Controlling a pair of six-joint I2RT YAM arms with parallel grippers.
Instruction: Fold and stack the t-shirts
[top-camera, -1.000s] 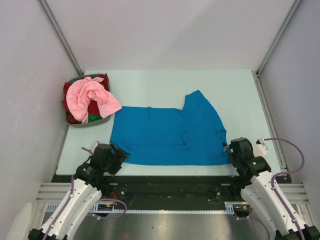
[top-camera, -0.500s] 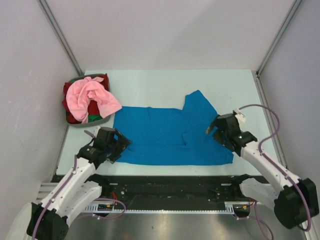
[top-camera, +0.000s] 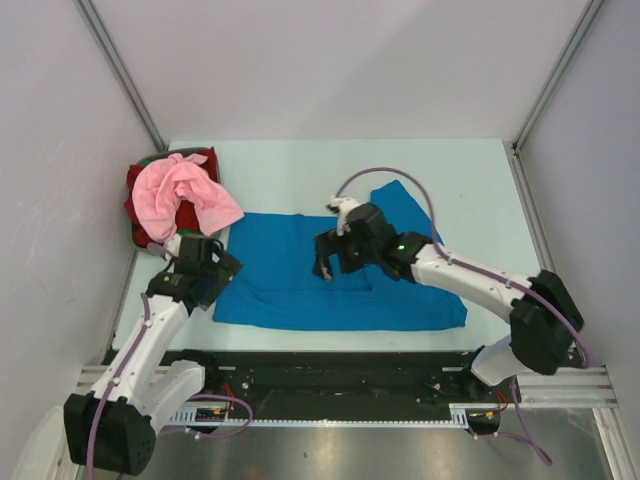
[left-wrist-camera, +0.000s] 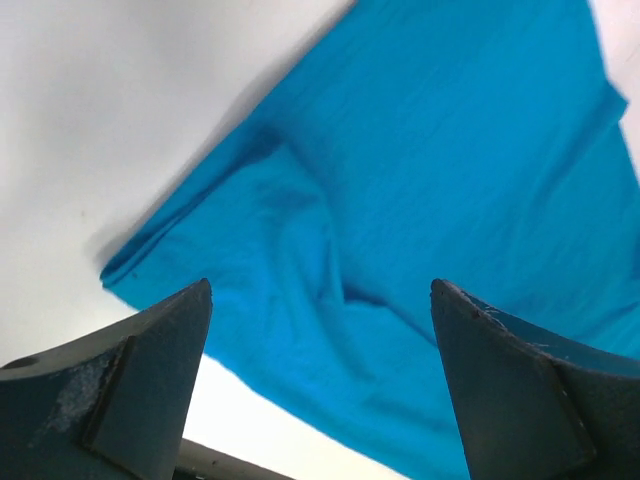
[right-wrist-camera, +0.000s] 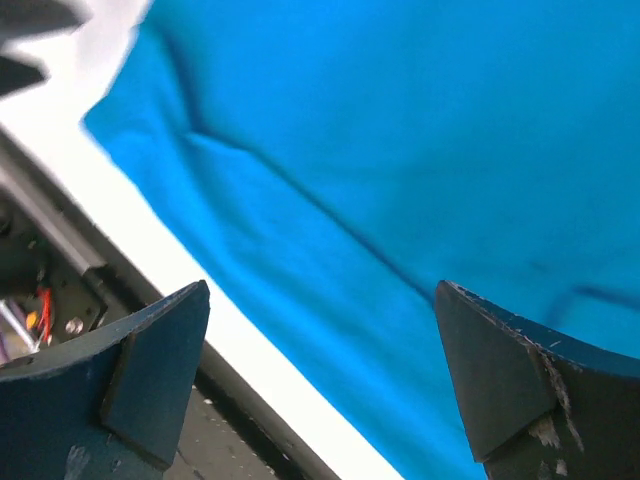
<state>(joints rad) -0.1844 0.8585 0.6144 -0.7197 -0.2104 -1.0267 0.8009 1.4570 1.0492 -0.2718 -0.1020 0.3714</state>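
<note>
Nearest the arm bases, the long near hem of the bright blue cloth t-shirt (top-camera: 300, 300) runs just inside the front edge of the pale flat tabletop (top-camera: 300, 165), leaving a thin bare strip. The shirt lies spread flat across the middle, one sleeve pointing toward the far wall. The left gripper (top-camera: 215, 272) hovers at the shirt's left border with its fingers (left-wrist-camera: 140, 370) spread wide and nothing between them; its wrist view shows a doubled corner of blue cloth below. The right gripper (top-camera: 325, 268), reaching across over mid-shirt, is likewise spread wide and empty. Farther left, the dark grey basket (top-camera: 148, 243) sits at the table's left edge beside the wall, holding the light pink crumpled shirt (top-camera: 180, 195) over the red shirt (top-camera: 205, 160). Bare tabletop lies beyond and right of the blue shirt.
</note>
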